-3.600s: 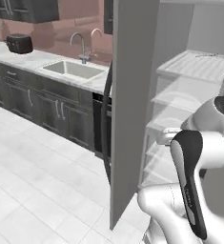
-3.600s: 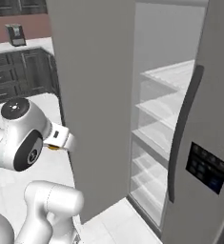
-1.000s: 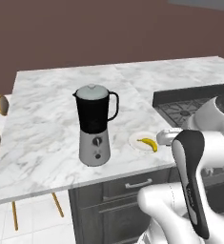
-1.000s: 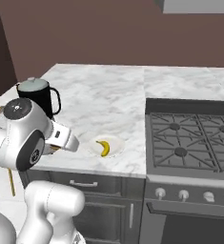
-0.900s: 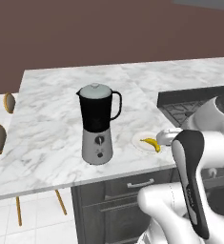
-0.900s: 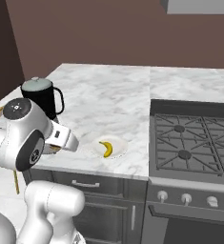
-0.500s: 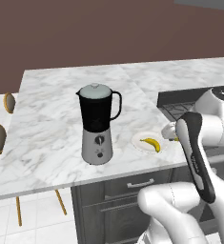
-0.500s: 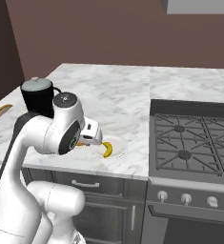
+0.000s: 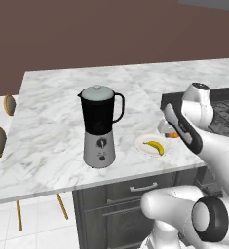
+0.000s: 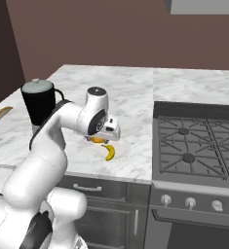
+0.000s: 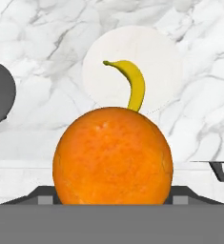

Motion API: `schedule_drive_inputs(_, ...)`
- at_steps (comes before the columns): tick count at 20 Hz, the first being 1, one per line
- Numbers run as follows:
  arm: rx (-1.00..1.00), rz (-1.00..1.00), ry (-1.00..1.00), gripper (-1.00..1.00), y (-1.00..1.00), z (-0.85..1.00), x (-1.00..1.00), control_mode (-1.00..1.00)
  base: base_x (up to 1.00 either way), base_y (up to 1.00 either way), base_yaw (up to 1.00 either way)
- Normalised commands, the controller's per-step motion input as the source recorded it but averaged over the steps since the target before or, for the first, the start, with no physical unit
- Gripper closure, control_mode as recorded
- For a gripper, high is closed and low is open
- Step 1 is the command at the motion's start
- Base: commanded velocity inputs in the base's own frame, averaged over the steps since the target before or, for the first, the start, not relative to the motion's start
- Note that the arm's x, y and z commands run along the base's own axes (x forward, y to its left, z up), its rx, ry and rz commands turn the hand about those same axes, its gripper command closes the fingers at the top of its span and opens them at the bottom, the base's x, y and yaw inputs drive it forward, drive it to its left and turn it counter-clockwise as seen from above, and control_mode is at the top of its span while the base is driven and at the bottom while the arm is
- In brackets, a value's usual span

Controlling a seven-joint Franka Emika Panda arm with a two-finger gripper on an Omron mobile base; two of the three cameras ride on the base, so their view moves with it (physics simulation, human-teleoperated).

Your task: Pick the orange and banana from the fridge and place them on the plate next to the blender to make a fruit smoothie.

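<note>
One orange (image 11: 112, 156), firm, round and apt to roll, sits clamped across its middle in my gripper (image 10: 107, 132) just above the plate (image 11: 167, 66), where the banana (image 11: 133, 85) lies, beside the blender (image 9: 100, 125).

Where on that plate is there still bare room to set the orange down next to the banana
The plate is bare to either side of the banana, which lies down its middle, so the orange held in the gripper would fit on either half. The counter is not crowded around the blender; between blender and plate it is bare marble.
</note>
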Motion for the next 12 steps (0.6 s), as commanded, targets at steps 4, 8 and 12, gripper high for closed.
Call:
schedule_drive_inputs(4,0.00,0.06,0.03,1.00,-0.29,-0.83,1.00,-1.00,0.00,0.00,0.00)
schedule_drive_inputs(8,0.00,0.05,0.07,1.00,-0.22,-0.71,1.00,-1.00,0.00,0.00,0.00)
schedule_drive_inputs(12,0.00,0.04,0.06,1.00,-0.19,-0.54,0.84,-1.00,0.00,0.00,0.00)
